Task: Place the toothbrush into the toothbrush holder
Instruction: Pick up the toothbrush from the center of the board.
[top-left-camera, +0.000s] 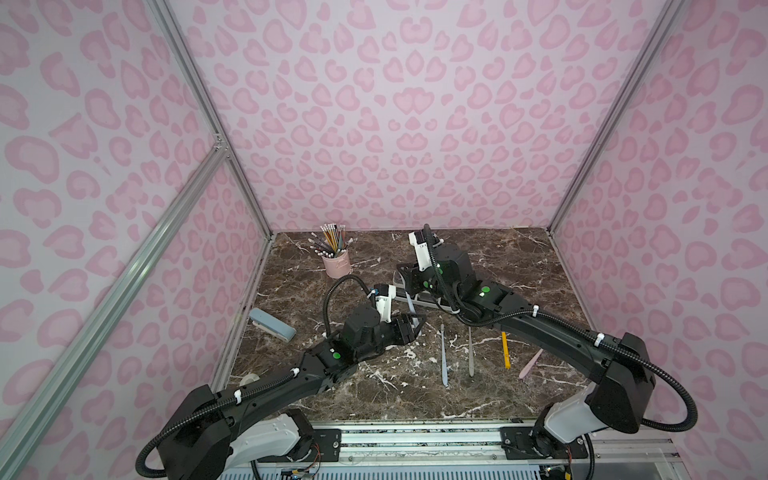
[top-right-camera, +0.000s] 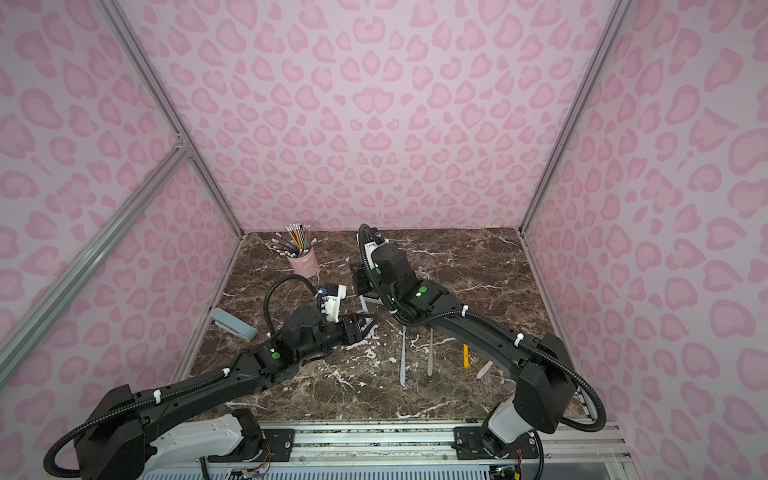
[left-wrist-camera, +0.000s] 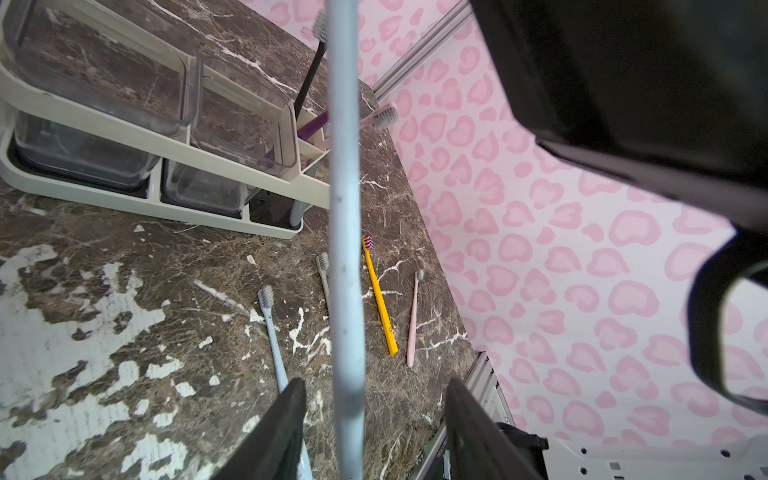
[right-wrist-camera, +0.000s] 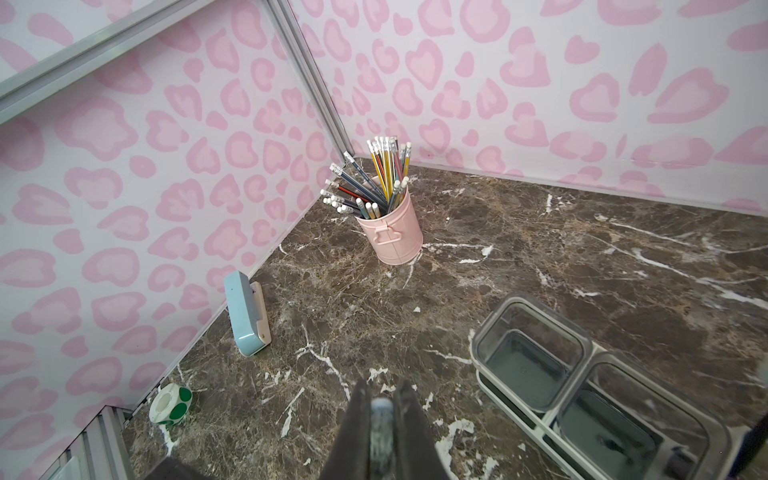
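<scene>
**Close square on the handle before the other arm lets go**

The left gripper (left-wrist-camera: 376, 384) has its jaws apart on either side of the pale blue toothbrush (left-wrist-camera: 345, 249), with a gap showing on both sides. It should close squarely on the handle, not skewed. The right gripper (right-wrist-camera: 382, 388) is clamped on what seems to be the brush's far end; only a blurred bluish tip shows. The toothbrush hangs in the air higher up than the toothbrush holder (left-wrist-camera: 232, 164). Its slotted end already holds brushes, so aim for a free slot.
</scene>
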